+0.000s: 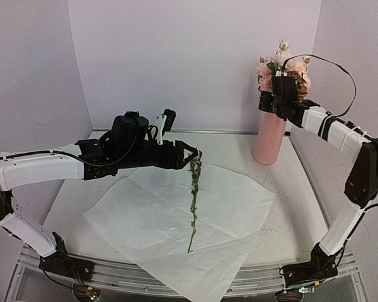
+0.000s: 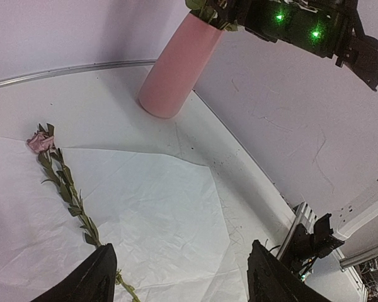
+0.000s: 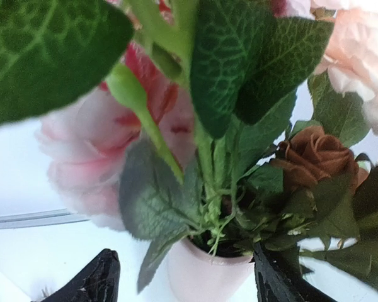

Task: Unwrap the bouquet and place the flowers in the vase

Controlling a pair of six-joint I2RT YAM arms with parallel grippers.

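Note:
The pink vase point(image 1: 269, 141) stands at the back right and holds several flowers point(image 1: 283, 63). My right gripper point(image 1: 272, 100) is at the vase's mouth point(image 3: 208, 270). It is open, one finger on each side of the rim, and the green stems point(image 3: 214, 189) stand free between them. A brown rose point(image 3: 315, 157) and a pale pink rose point(image 3: 82, 157) fill that view. One thin leafy flower stem point(image 1: 193, 195) with a small pink bud point(image 2: 41, 141) lies on the bouquet's spread white paper point(image 1: 176, 233). My left gripper point(image 1: 192, 154) hovers open by the bud end, empty point(image 2: 183, 277).
The paper covers most of the table's middle and hangs over the near edge. A metal rail point(image 1: 176, 131) runs along the back by the wall. The right arm point(image 2: 302, 25) reaches over the vase point(image 2: 176, 69) from the right side.

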